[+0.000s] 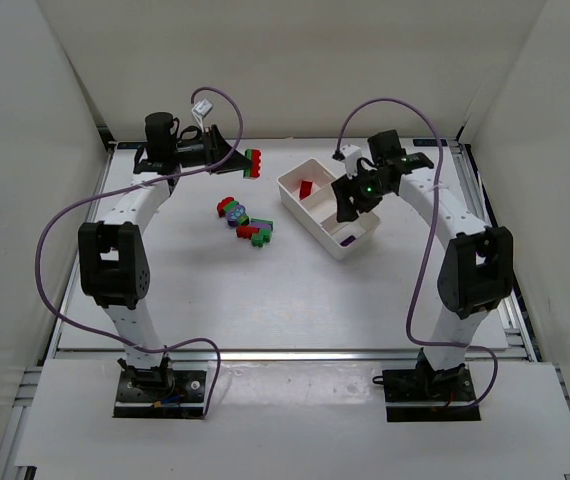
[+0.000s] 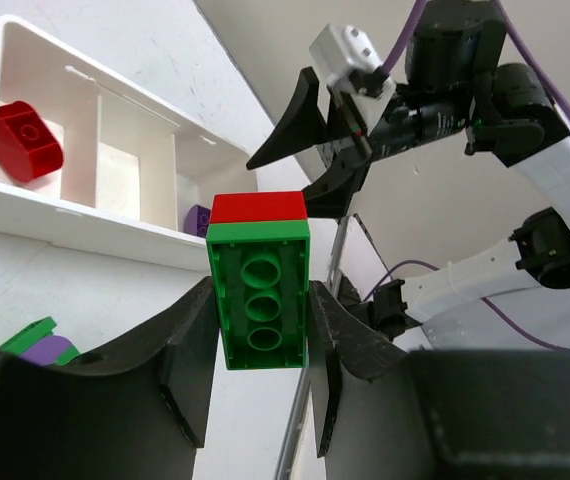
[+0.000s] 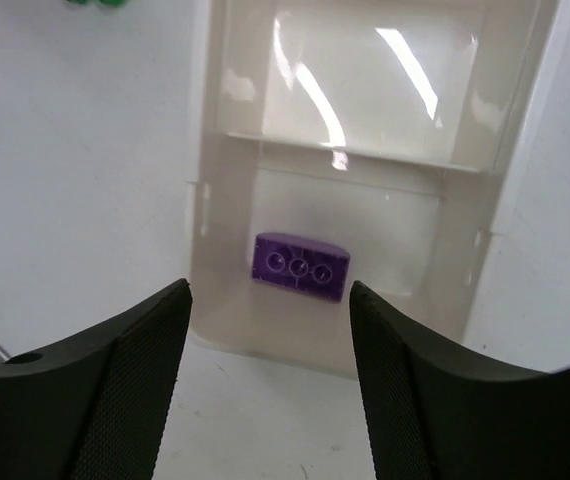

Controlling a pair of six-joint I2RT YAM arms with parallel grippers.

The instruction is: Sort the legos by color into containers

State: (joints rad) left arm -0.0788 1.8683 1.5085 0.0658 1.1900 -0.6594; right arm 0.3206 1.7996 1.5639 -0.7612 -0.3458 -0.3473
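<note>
My left gripper [image 1: 237,160] is shut on a green brick [image 2: 261,295] with a red brick [image 2: 258,207] stuck to its far end. It holds the pair [image 1: 253,163] in the air at the back of the table, left of the white tray [image 1: 317,168]. The tray's far compartment holds a red brick [image 1: 306,187], which also shows in the left wrist view [image 2: 25,140]. Its near compartment holds a purple brick [image 3: 300,266]. My right gripper [image 3: 270,330] is open and empty above that near compartment. A pile of red, green and purple legos [image 1: 245,222] lies left of the tray.
The tray's middle compartment [image 3: 365,80] shows nothing in it. A green and a purple brick [image 2: 35,340] lie on the table below my left gripper. The right arm [image 2: 445,70] hangs over the tray. White walls enclose the table on three sides.
</note>
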